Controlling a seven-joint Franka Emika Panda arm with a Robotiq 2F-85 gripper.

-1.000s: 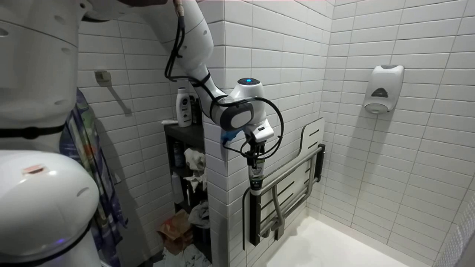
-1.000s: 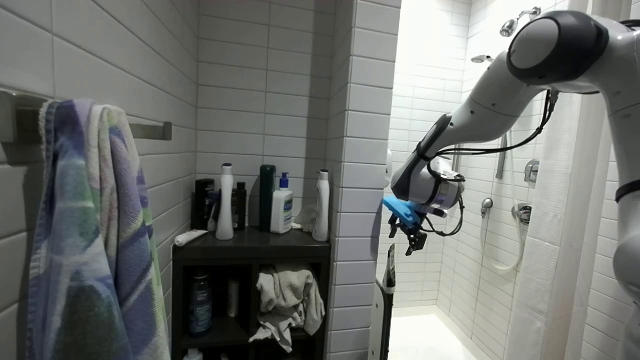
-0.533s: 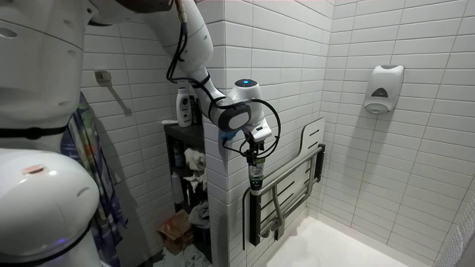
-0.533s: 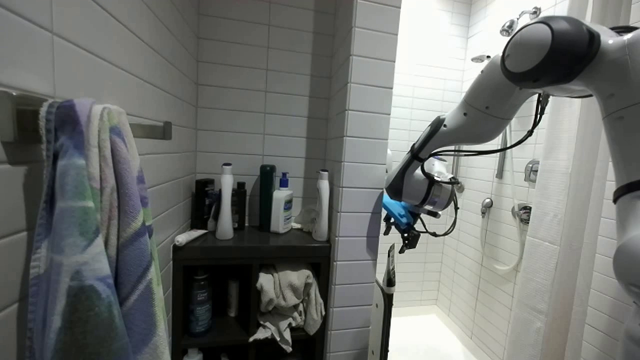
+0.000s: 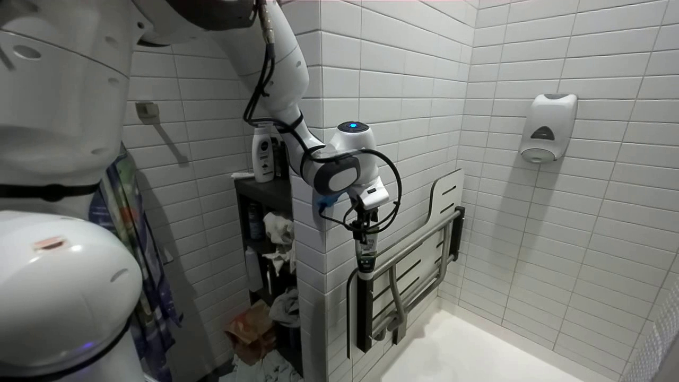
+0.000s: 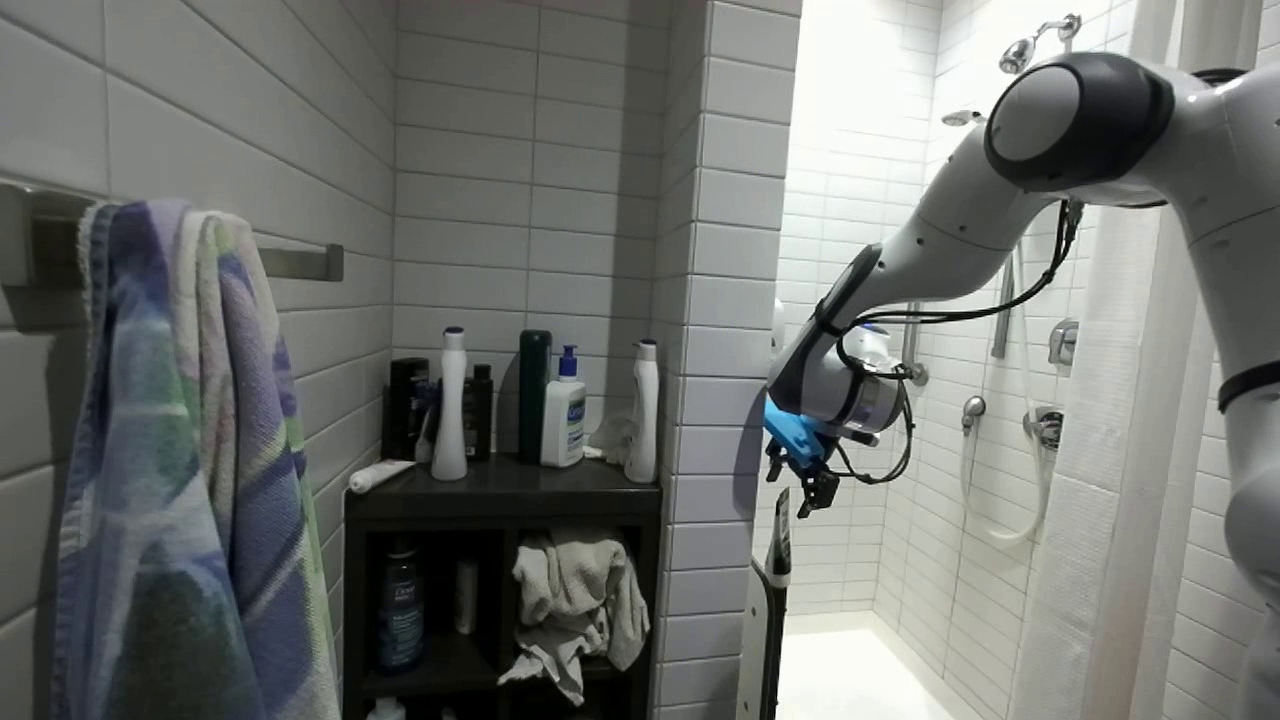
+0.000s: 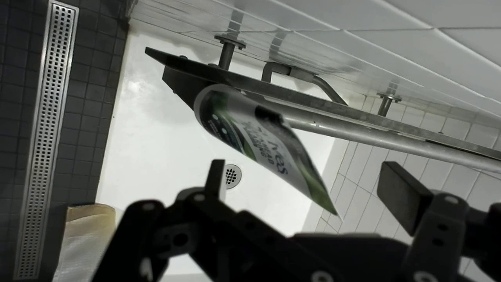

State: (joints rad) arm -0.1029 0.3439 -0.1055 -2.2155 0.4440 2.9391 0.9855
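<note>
While the tube (image 7: 258,139) stays put, the gripper (image 7: 302,169) has dipped slightly.

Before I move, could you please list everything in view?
Folding seat: 1, white and grey, partition wall
Tube: 1, white and green, cap down at seat's end
Dispenser: 1, white, far wall
Drains: 2, metallic, floor
Shower heads: 2, silver, high up
Curtain: 1, white, shower entrance
Shelf: 1, black, corner
Pale containers: at least 4, white, shelf top
Dark containers: at least 3, green and black, shelf top
Cloths: at least 2, greyish, in shelf
Towel: 1, multicoloured, wall rail
Paper bag: 1, brown, by shelf
Gripper: 1, black, open, near tube
Arm: 1, white, above gripper
</note>
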